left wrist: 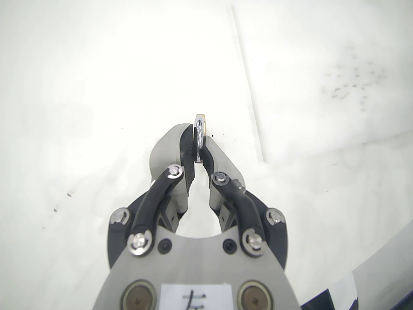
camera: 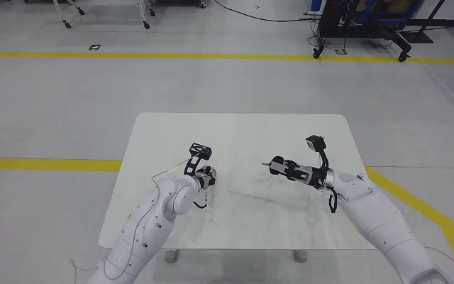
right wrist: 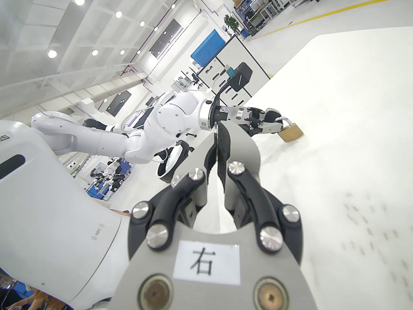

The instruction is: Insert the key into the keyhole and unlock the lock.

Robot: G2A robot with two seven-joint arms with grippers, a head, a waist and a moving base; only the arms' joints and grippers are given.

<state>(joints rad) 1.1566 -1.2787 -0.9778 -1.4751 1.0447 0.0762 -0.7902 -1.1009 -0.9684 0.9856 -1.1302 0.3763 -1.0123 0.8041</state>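
left hand (left wrist: 199, 137) grips the lock (right wrist: 290, 133) by its loop; right hand (right wrist: 220, 135), clenched on the key (camera: 266, 165), faces it, well apart.

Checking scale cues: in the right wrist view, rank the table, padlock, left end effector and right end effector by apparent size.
1. table
2. right end effector, enlarged by nearness to the camera
3. left end effector
4. padlock
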